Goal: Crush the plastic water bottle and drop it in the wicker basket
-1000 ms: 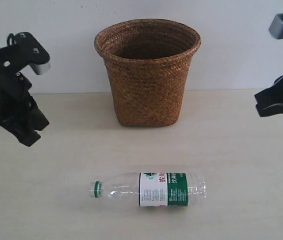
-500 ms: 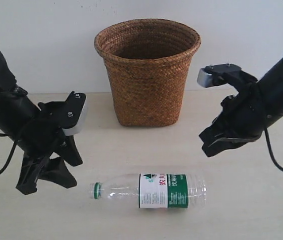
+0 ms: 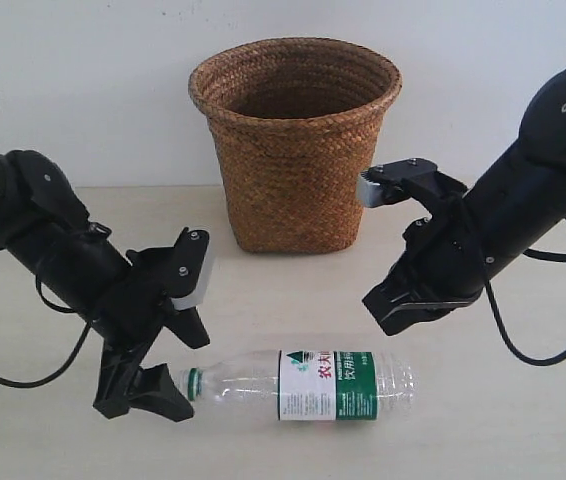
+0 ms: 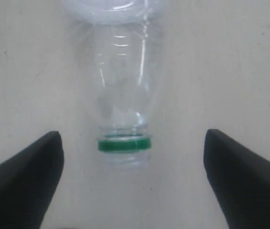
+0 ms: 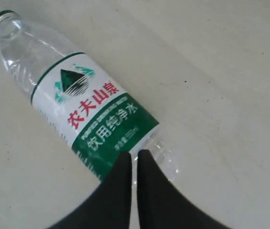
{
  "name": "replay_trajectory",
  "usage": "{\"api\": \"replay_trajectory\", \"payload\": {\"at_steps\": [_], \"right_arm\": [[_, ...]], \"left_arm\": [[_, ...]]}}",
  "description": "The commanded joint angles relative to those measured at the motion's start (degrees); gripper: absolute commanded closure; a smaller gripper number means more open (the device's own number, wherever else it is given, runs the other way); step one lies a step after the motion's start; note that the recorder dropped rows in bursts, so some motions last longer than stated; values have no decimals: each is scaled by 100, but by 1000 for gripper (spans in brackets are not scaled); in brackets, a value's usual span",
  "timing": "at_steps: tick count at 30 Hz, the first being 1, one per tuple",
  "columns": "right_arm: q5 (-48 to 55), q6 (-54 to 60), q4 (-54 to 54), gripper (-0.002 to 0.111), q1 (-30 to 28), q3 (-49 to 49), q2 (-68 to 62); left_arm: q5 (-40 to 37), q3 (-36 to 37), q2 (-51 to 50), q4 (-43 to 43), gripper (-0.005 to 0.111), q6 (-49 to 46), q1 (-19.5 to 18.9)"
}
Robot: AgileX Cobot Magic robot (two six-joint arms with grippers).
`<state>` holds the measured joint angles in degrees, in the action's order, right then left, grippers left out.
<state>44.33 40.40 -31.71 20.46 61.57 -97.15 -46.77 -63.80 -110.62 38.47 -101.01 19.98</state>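
Note:
The plastic water bottle (image 3: 303,383) lies on its side on the table, uncrushed, its green neck ring pointing left. My left gripper (image 3: 170,368) is open and low at the neck end. In the left wrist view the ring end of the bottle (image 4: 124,95) lies between the spread fingers (image 4: 35,167) of the gripper (image 4: 132,138), touching neither. My right gripper (image 3: 388,312) is shut and hovers just above the bottle's base end. In the right wrist view this gripper (image 5: 135,155) points at the label edge of the bottle (image 5: 92,114). The wicker basket (image 3: 293,190) stands upright behind the bottle.
A pale tabletop (image 3: 523,420) runs back to a white wall (image 3: 113,60). The basket stands in the middle at the back, and black cables trail from both arms.
Both arms have come down and inward toward the bottle. The left gripper has reached the neck end, and the right has dropped closer over the base end. The bottle has rolled slightly toward the front.

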Motion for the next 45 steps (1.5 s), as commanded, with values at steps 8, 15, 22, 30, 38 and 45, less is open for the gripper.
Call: {"api": "replay_trajectory", "payload": {"at_steps": [8, 15, 22, 30, 38, 45], "right_arm": [[-120, 38, 38, 108, 4, 33, -38], [-126, 37, 38, 108, 4, 33, -38], [-15, 25, -10, 108, 4, 33, -38], [-27, 62, -120, 108, 436, 33, -97], [335, -521, -59, 108, 464, 768, -1225], [570, -536, 130, 108, 464, 1064, -2182]], "left_arm": [[663, 16, -384, 90, 35, 19, 340], [666, 16, -559, 116, 49, 19, 340], [582, -23, -685, 136, 103, 141, 390], [495, -23, -674, 136, 103, 373, 404], [456, -23, -674, 136, 103, 373, 404], [468, -23, -674, 116, 103, 443, 404]]}}
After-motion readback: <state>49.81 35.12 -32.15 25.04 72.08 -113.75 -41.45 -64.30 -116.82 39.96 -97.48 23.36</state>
